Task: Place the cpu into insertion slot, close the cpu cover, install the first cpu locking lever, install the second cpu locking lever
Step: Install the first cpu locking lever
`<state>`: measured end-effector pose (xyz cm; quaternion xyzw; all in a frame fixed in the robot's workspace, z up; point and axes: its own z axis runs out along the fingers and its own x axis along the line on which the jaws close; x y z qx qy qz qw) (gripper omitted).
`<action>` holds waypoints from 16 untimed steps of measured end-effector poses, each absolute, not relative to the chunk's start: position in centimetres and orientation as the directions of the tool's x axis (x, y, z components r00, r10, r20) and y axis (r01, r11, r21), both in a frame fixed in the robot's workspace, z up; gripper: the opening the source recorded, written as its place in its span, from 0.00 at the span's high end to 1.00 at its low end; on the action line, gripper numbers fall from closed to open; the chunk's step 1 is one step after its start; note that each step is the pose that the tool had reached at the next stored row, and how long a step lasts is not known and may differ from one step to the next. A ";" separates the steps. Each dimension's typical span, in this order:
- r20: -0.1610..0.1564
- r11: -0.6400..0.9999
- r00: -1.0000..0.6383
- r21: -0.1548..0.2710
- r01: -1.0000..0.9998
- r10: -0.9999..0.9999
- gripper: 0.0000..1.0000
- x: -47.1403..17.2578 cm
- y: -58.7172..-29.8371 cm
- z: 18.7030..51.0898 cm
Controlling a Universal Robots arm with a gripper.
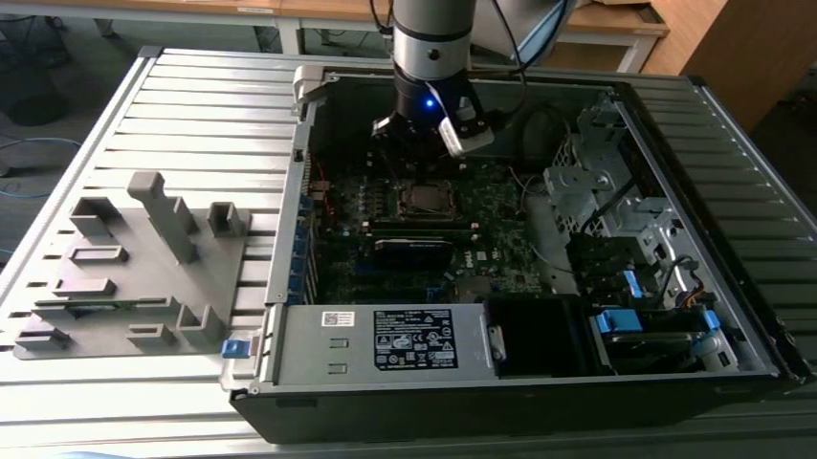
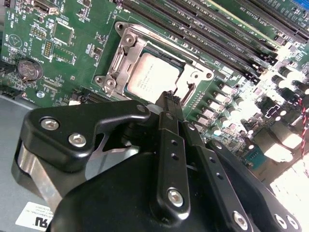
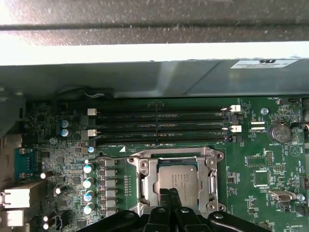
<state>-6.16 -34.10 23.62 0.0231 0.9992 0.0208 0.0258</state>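
Observation:
The cpu (image 2: 153,79) lies flat in the insertion slot (image 1: 426,199) on the green motherboard, its grey top facing up (image 3: 179,180). The silvery cpu cover (image 2: 126,50) lies down around it as a frame (image 3: 147,176). A thin wire lever (image 3: 116,155) runs along the socket's edge on the memory-slot side. My gripper (image 2: 169,98) is shut, its narrow black fingertips together with nothing seen between them. They hang at the socket's edge just over the cpu (image 3: 169,194). In the exterior view the gripper (image 1: 415,164) reaches down into the open computer case.
Long black memory slots (image 3: 159,123) lie beside the socket. A row of capacitors (image 3: 88,188) and a coin battery (image 2: 27,70) flank it. The case walls, a drive cage (image 1: 613,191) and the power supply (image 1: 383,339) hem in the board. A grey fixture (image 1: 128,268) sits on the slatted table.

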 end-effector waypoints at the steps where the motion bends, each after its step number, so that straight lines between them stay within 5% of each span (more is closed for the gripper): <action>1: -0.050 0.998 -0.998 0.042 0.045 0.047 0.89 -6.3 -34.1 23.6; 16: -0.051 0.998 -0.998 0.037 0.045 0.047 0.89 -8.2 -34.1 24.2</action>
